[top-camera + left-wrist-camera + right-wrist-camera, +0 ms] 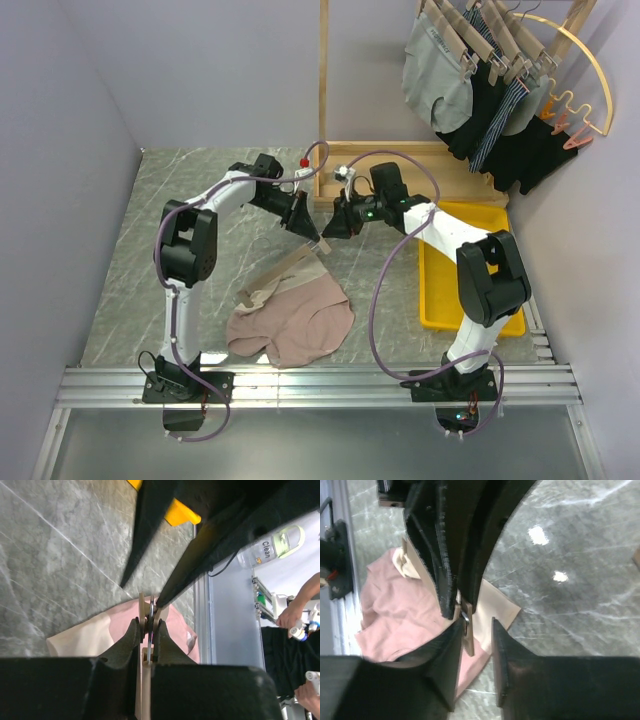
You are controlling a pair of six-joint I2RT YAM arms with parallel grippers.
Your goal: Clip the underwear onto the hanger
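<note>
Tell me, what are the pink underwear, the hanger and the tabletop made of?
The underwear: soft matte fabric, probably cotton knit; it lies crumpled in folds. The hanger: pale wood, unpainted by its tan colour. The tabletop: grey, white-veined, glossy; stone or a marble-look laminate.

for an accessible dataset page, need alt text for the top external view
Two robot arms meet over a grey marbled table, the left gripper and right gripper nearly touching at the top end of a wooden hanger that slants down onto pink underwear. A yellow tray lies at right, with hung clothes beyond it.
</note>
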